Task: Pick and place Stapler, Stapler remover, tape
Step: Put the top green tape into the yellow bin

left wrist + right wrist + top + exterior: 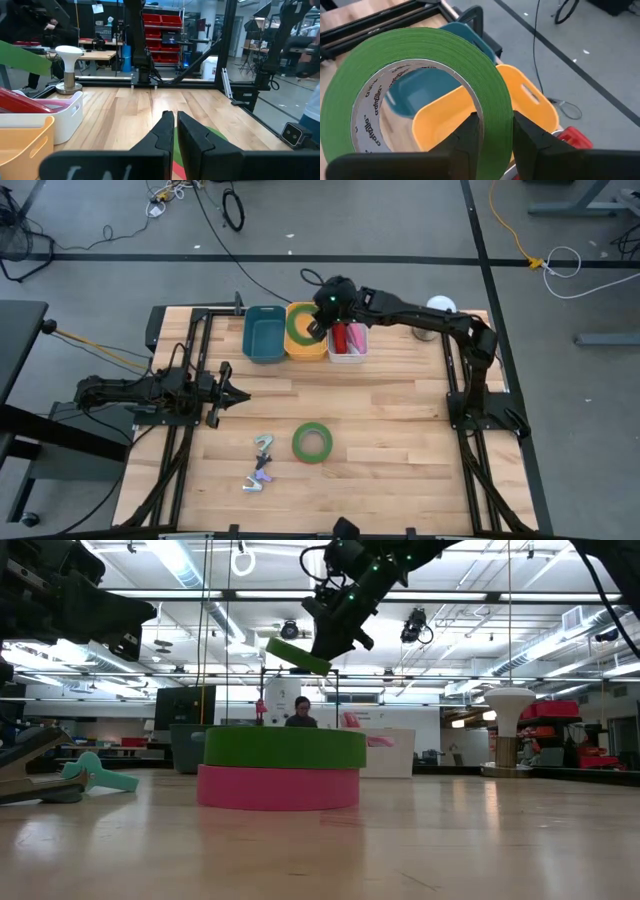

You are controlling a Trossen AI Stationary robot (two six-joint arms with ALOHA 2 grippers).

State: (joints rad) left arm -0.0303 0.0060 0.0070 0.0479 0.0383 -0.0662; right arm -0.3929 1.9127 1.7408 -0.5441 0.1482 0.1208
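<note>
1. The right gripper point(318, 327) is grasping a green tape roll point(300, 326) by its rim, tilted, above the yellow bin point(306, 346) (one finger inside the hole, one outside).
2. A blue bin point(264, 335) and a white bin point(347, 353) are flanking the yellow bin; a red item point(340, 337) is lying in the white one.
3. A second green tape roll point(312, 442) is sitting on a pink roll point(278, 787) near the table point(400, 410) front, with staple removers point(263, 446) beside it.
4. The left gripper point(238, 395) is waiting clenched and empty at the left side, pointing toward the centre.
</note>
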